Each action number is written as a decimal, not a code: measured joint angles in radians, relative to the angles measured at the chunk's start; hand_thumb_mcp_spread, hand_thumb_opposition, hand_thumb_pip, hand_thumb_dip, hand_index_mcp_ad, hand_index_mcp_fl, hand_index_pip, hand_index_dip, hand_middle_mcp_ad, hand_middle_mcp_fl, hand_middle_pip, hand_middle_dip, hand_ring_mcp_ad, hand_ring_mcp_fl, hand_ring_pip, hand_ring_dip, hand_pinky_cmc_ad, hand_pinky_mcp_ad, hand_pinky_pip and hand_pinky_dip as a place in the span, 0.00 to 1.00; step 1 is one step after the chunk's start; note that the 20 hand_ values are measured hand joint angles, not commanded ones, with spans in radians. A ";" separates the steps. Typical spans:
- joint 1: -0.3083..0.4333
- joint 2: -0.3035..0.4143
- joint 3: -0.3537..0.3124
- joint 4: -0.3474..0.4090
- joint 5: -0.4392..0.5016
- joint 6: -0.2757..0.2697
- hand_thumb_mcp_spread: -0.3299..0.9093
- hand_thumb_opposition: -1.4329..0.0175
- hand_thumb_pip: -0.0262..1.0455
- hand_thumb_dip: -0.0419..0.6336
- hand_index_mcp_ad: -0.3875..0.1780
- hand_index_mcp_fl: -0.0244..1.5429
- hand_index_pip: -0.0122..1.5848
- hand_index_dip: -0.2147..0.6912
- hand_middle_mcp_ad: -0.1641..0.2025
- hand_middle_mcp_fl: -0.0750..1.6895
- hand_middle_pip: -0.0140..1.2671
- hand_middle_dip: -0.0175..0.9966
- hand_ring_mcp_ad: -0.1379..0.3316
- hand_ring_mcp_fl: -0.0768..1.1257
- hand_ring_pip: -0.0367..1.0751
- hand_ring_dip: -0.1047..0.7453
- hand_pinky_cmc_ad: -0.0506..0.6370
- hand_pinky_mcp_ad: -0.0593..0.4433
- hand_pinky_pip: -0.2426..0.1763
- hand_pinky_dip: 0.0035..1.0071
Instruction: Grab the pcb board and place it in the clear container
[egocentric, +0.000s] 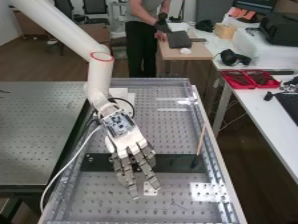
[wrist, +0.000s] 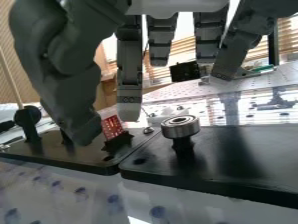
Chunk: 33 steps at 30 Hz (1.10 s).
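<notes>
A perforated grey bench (egocentric: 174, 134) lies beneath the hand (egocentric: 126, 140), fingers extended, gripping nothing, in the high view. In the wrist view, a shiny ringed bearing (wrist: 180, 127) stands above a smooth black plate (wrist: 246, 162); the pcb board is to the bearing's left.

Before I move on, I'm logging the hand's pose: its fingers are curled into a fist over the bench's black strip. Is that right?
Not quite: in the high view, the fingers of the hand are extended, not curled, over the black strip.
</notes>
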 joint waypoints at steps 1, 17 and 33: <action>0.000 -0.001 0.001 -0.002 -0.001 0.001 0.55 0.42 0.64 0.41 0.65 0.08 0.98 0.37 0.57 0.05 0.12 0.14 0.84 0.06 0.16 0.12 0.56 0.55 0.28 0.85; 0.001 -0.002 0.004 0.014 -0.002 -0.023 0.55 0.41 0.64 0.41 0.65 0.11 0.98 0.36 0.56 0.05 0.12 0.14 0.84 0.07 0.16 0.13 0.56 0.55 0.28 0.83; -0.002 0.006 -0.012 0.061 -0.006 -0.079 0.59 0.39 0.64 0.44 0.65 0.15 0.98 0.35 0.57 0.05 0.12 0.14 0.82 0.06 0.12 0.15 0.56 0.51 0.28 0.73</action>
